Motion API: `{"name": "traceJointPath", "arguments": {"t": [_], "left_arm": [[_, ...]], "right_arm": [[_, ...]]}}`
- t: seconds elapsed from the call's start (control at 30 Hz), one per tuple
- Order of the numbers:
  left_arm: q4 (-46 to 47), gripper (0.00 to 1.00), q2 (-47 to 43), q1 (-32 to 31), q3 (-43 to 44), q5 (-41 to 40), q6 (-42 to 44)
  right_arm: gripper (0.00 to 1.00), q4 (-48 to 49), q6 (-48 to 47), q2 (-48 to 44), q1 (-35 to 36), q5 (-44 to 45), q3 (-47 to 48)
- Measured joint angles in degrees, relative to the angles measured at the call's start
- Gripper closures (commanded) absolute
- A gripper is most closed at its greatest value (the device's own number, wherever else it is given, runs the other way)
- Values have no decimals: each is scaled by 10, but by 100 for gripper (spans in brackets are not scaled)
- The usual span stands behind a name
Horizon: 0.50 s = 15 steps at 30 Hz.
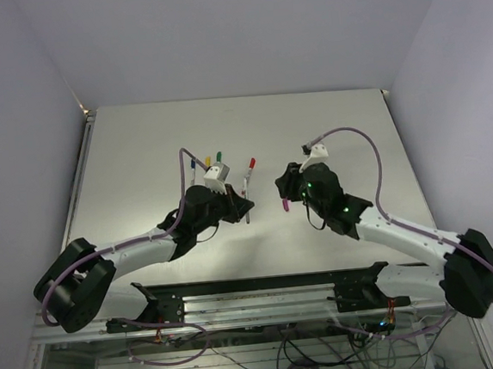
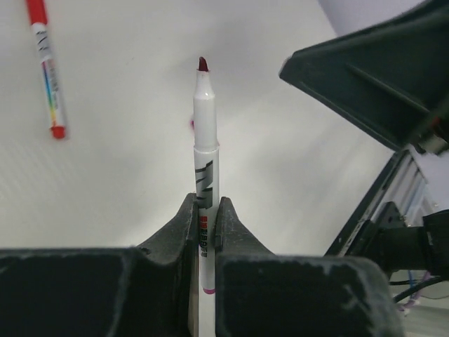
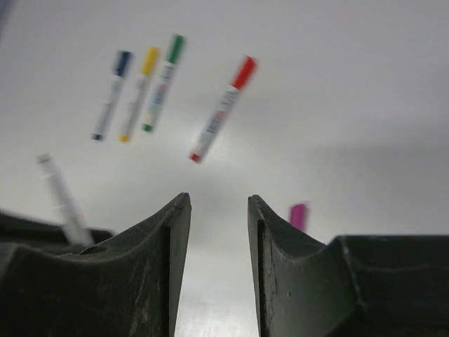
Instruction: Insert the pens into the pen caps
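Now | left gripper clamps uncapped pen | right gripper parted

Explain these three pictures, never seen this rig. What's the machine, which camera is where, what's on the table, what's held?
The machine is two white-and-black robot arms bolted at the near edge of a pale grey table.

The wide picture comes from a fixed camera above and behind the arms. The other two come from a camera on each wrist, looking out past that arm's own two fingers.

Four thin white marker pens lie on the table, already capped: a blue-capped pen, a yellow-capped pen, a green-capped pen and a red-capped pen. A small loose magenta plastic cap lies near the right gripper, which is open and empty.

The left gripper is shut on a fifth white pen, which is uncapped, its dark reddish tip pointing away from the wrist.
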Motion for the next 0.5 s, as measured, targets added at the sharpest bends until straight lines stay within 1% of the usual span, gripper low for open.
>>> {"name": "traceJointPath", "arguments": {"t": [0.1,0.23,0.5], "left_arm": [[-40,93,-12,0,-3,-17,12],[-85,93,-16,-2,-3,-26,30],[-129,93,-16,-16,-3,-26,50]], "right_arm": [[64,-48,7,57,-16,17,26],[64,-91,12,113,-24,20,26],[65,-123,3,192,-28,24,48]]}}
